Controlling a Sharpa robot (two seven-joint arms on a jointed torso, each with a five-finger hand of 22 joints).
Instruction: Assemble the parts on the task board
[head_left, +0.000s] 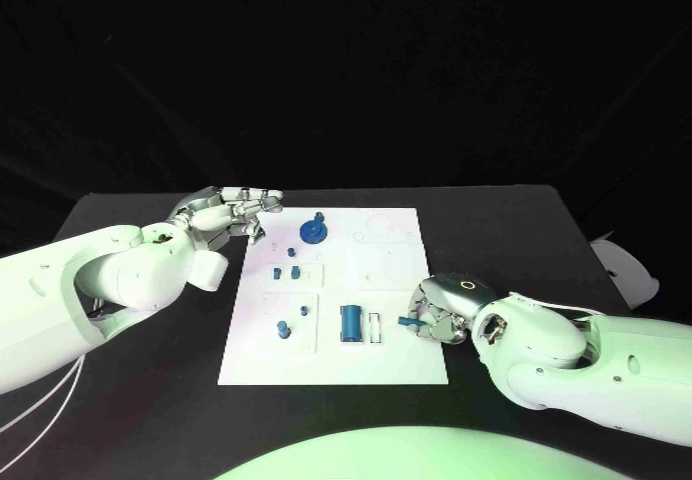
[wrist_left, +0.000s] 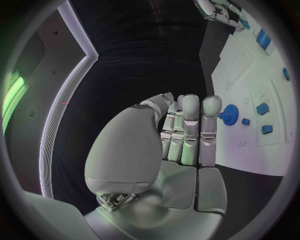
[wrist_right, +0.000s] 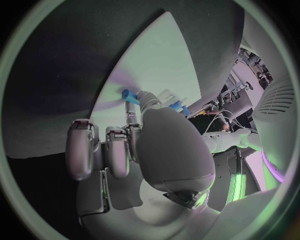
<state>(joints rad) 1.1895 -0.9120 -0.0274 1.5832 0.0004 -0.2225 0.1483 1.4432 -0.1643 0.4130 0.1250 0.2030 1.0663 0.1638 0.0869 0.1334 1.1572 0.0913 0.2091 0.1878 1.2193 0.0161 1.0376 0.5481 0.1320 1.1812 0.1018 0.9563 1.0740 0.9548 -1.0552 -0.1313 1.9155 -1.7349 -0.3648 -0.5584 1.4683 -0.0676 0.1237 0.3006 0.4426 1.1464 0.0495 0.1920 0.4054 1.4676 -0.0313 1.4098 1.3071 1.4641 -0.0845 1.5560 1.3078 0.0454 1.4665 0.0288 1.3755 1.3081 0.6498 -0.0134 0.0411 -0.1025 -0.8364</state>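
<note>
Head view, left to right: left robot hand hovers off the task board's far left corner, fingers loosely curled, holding nothing, likely waiting clear. Blue gear and cylinder sit on the board. Right robot hand pinches a small blue part at the board's right edge, seemingly poised for insertion.

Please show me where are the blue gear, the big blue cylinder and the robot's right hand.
blue gear (head_left: 313, 234): head view, on the middle of its toothed disc.
big blue cylinder (head_left: 351, 321): head view, on the middle of its body.
right hand (head_left: 440, 308): head view, on the back of the hand.
</note>
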